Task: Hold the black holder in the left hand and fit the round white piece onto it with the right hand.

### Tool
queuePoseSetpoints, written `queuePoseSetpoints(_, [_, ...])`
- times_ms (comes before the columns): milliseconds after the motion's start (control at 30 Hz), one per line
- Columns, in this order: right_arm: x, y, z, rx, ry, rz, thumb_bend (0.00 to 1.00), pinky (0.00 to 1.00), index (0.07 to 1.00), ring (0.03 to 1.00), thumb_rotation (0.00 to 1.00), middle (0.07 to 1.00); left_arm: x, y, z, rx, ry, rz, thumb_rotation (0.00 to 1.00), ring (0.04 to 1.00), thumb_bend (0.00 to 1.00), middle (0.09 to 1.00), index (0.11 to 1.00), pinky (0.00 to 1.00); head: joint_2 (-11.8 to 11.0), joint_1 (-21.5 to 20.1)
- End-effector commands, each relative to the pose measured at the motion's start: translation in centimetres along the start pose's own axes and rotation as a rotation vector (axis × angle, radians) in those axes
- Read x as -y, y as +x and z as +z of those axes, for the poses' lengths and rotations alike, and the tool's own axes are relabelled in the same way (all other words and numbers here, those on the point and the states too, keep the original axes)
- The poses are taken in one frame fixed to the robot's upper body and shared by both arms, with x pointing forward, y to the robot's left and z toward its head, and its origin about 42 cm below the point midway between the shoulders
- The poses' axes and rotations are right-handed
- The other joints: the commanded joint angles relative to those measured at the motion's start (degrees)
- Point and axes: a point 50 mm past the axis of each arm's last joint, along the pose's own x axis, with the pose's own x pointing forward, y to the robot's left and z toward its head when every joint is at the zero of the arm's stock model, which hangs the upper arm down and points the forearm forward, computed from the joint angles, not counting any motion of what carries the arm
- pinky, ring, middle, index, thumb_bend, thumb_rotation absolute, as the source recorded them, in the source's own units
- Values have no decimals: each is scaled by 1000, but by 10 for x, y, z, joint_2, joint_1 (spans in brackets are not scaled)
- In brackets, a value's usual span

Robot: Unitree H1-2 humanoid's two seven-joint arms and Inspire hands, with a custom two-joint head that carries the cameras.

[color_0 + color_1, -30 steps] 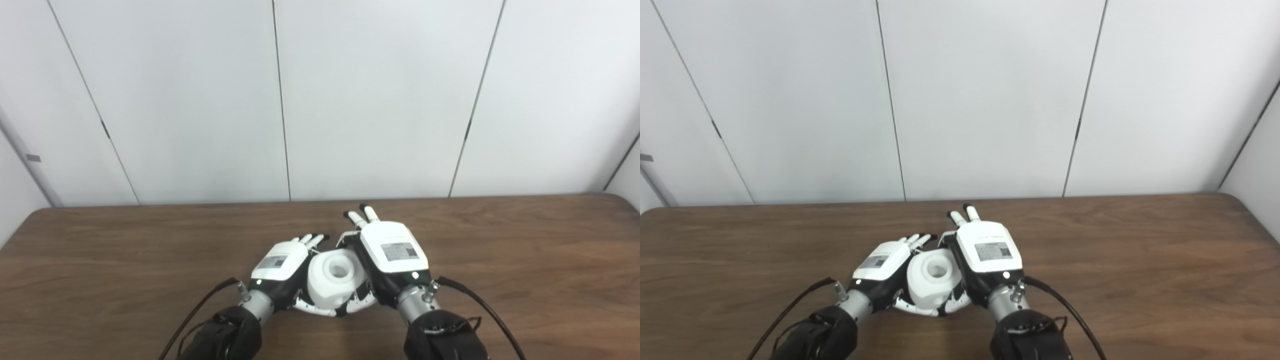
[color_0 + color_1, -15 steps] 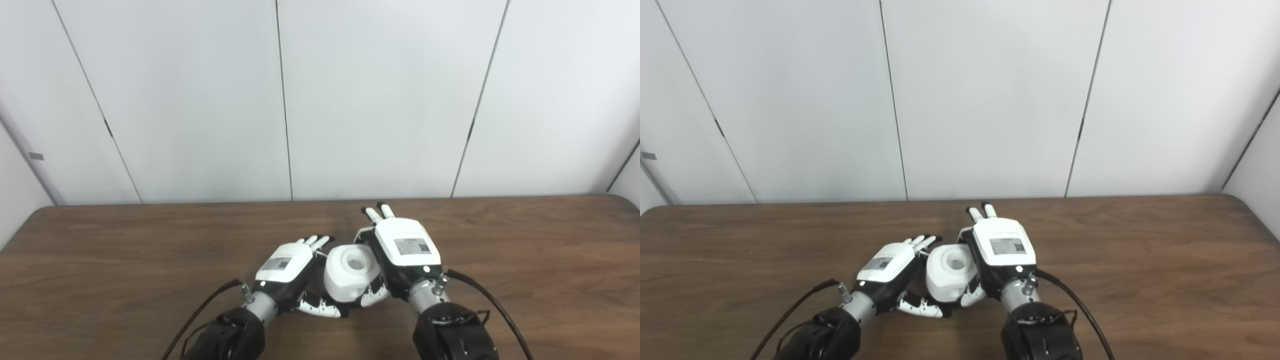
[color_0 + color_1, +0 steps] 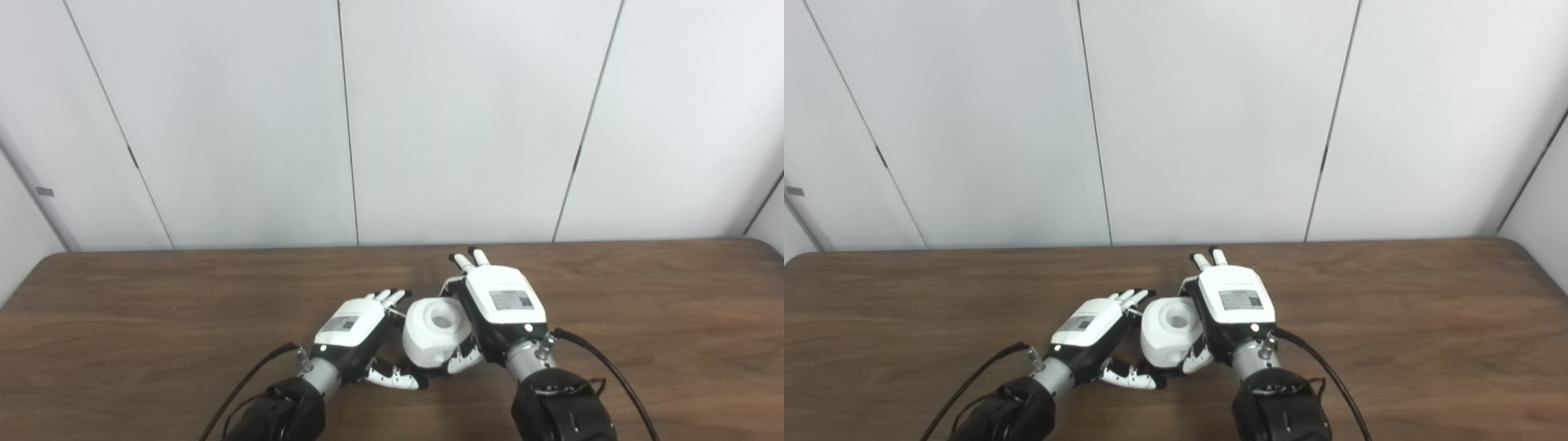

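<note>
The round white piece (image 3: 436, 331), a chunky part with a hole in its top, sits just above the table between my two hands. My right hand (image 3: 503, 300) is pressed against its right side, thumb curled under it and two fingers pointing away over the table, so it is shut on the piece. My left hand (image 3: 352, 321) lies to the piece's left with a small gap. Its fingers are straight and apart, its thumb stretches low toward the piece, and it holds nothing. No black holder shows in either view.
The brown wooden table (image 3: 122, 318) stretches wide on both sides of the hands. White wall panels stand behind its far edge. Black cables trail from both wrists toward the near edge.
My right hand has carried the white piece a little right and away from the left hand. The left hand no longer cups the piece, and a gap has opened between them.
</note>
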Motion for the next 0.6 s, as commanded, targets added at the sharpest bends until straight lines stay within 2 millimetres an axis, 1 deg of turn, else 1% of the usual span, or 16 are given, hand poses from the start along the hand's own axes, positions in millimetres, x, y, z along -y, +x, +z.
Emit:
queuePoseSetpoints(0, [10,2,5,4,-12,-42,519,680,484,1000,134,942,-4,4,11,39,18,10,50,1000,519,977,480,1000,0,0])
queuePoseSetpoints(167, [11,1,10,13,-16,-38,520,684,485,1000,133,943,-3,4,12,41,27,13,50,1000,519,977,480,1000,1,2])
queuePoseSetpoints(333, [9,2,11,16,-17,-37,521,700,482,1000,132,950,-2,3,11,42,19,19,50,1000,518,974,479,1000,0,1])
queuePoseSetpoints(567, [7,2,10,16,-18,-34,521,685,482,1000,133,950,-2,3,10,34,20,14,50,1000,519,975,479,1000,-4,0])
